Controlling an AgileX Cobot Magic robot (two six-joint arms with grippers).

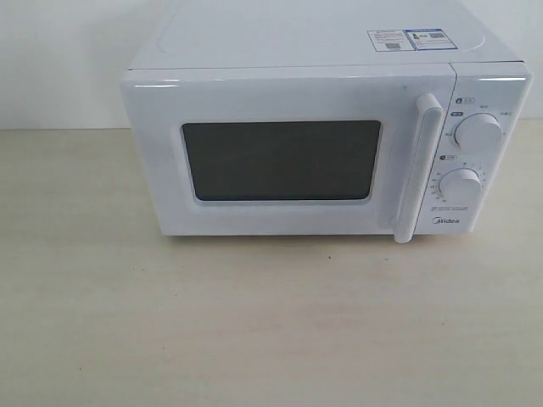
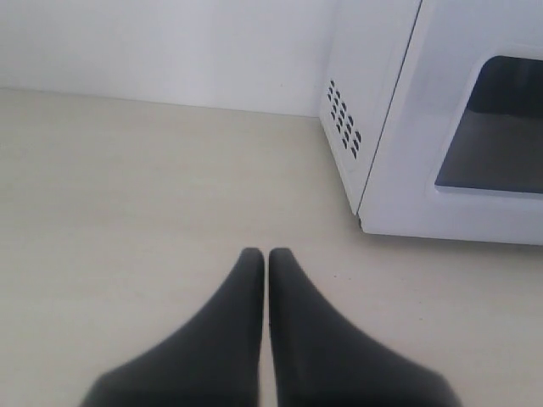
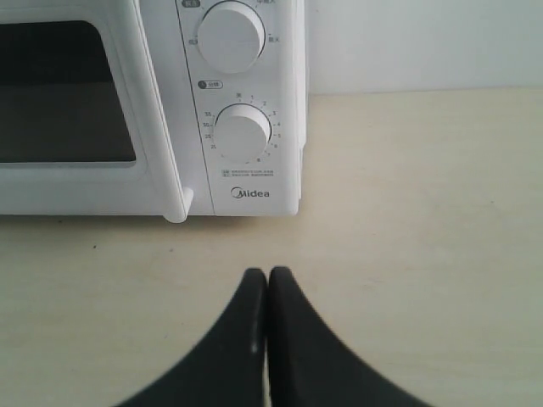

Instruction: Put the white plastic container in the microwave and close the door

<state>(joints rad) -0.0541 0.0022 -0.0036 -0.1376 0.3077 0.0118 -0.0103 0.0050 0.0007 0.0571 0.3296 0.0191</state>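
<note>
The white Midea microwave (image 1: 322,127) stands at the back of the table. Its door (image 1: 288,157) with the dark window is shut, and the long vertical handle (image 1: 417,170) runs beside the two round dials (image 1: 478,131). The white plastic container shows in no view. My left gripper (image 2: 267,253) is shut with nothing in it, low over the table off the microwave's (image 2: 441,127) left front corner. My right gripper (image 3: 267,271) is shut and empty too, in front of the dial panel (image 3: 242,131) and handle foot (image 3: 176,208). Neither gripper appears in the exterior view.
A pale wooden tabletop (image 1: 254,322) stretches in front of the microwave. A white wall (image 1: 59,59) rises behind it. Vent holes (image 2: 344,119) dot the microwave's left side. Stickers (image 1: 407,39) lie on its top.
</note>
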